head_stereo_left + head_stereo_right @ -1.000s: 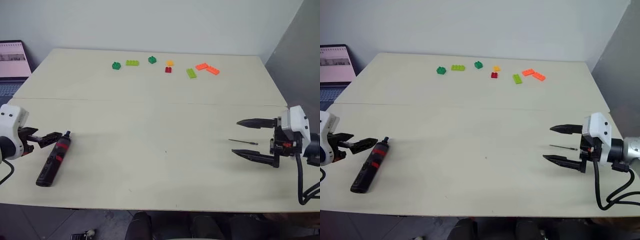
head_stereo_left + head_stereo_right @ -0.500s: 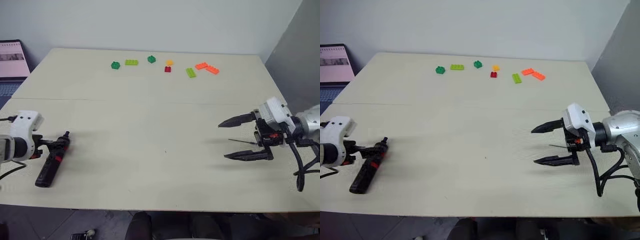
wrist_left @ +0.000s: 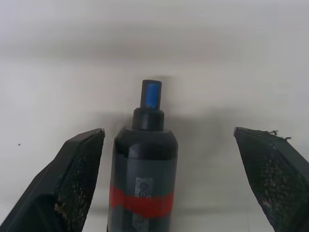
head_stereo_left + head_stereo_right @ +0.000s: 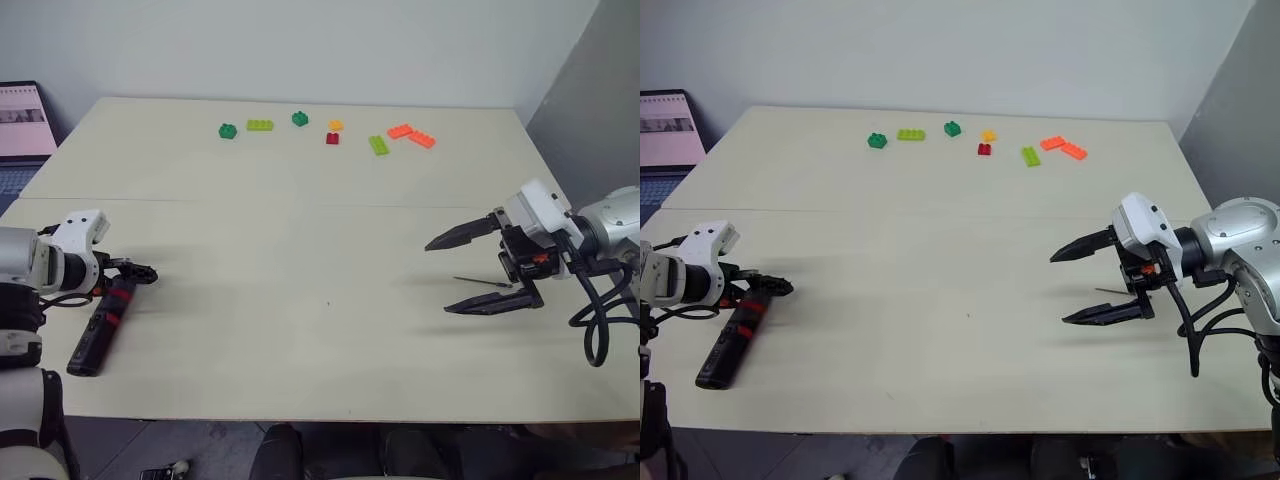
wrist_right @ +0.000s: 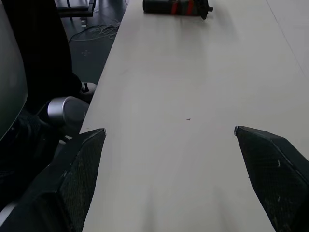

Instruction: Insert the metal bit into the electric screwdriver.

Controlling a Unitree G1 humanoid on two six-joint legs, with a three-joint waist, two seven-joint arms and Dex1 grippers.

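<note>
On the pale tabletop (image 4: 320, 250), my released left pincer (image 3: 169, 183) straddles the slim black red-banded electric screwdriver (image 4: 103, 320), so closing on it seems next.

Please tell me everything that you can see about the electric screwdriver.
The electric screwdriver is a slim black pen-shaped tool with a red band near its tapered nose, which ends in a small blue socket. It looks like plastic. It lies flat on the table near the left front edge, nose pointing away. The left tool straddles its nose, open, not yet gripping.
</note>
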